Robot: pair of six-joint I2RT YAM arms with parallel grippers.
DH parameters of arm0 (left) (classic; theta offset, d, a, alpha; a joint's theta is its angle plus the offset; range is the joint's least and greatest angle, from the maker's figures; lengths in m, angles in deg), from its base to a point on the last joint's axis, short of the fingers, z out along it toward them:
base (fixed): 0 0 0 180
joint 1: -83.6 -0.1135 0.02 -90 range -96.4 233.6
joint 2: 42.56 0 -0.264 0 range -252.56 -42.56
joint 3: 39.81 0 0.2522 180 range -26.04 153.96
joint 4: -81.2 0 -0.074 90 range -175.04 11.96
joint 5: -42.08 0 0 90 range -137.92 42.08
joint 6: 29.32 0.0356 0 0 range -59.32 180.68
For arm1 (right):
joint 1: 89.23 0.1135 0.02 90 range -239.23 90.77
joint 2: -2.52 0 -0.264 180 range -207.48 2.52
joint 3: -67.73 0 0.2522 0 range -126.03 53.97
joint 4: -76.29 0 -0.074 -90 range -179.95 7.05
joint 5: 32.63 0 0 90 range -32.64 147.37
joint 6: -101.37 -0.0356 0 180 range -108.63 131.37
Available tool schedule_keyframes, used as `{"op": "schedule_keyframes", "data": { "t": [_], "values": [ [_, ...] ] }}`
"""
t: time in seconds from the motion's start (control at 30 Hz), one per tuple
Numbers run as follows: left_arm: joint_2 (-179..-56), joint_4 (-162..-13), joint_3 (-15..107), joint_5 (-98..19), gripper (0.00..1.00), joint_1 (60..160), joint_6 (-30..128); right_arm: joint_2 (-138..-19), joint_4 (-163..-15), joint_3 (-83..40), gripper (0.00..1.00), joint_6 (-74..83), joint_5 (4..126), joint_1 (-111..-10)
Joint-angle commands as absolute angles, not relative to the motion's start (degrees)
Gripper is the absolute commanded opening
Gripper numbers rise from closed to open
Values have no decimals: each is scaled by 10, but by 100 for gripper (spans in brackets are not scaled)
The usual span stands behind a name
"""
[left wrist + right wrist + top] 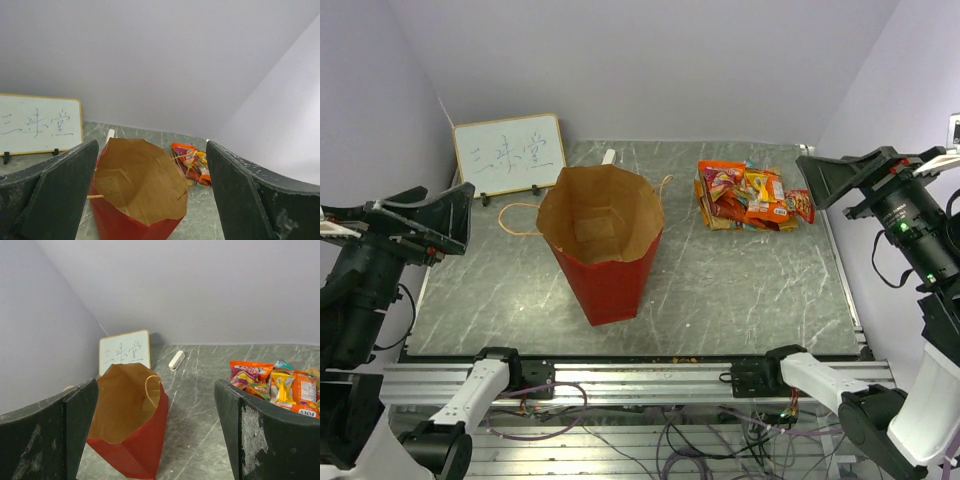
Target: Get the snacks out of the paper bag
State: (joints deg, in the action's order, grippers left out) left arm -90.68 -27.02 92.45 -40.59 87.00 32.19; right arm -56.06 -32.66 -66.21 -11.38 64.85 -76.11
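While the paper bag (607, 272) stands open, snacks (752, 197) lie outside.

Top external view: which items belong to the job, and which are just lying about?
Job: paper bag, standing open; snacks, piled to its right.
Lying about: whiteboard; small white block behind the bag.

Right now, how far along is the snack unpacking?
Looks essentially done: the snacks lie piled on the table right of the paper bag, and only bare brown paper shows inside it. In hand: nothing; the left end effector and right end effector are both open and empty. Left: nothing visible.
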Motion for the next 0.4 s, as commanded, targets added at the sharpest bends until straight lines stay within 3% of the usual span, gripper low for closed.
{"op": "schedule_keyframes", "data": {
  "t": [0.0,0.37],
  "values": [
    [-923,-282,918,-440,99,864,327,-575,-318,-682,100,-114,631,-763],
    [-942,-275,925,-414,99,865,339,-580,-307,-668,100,-128,601,-763]
  ]
}}
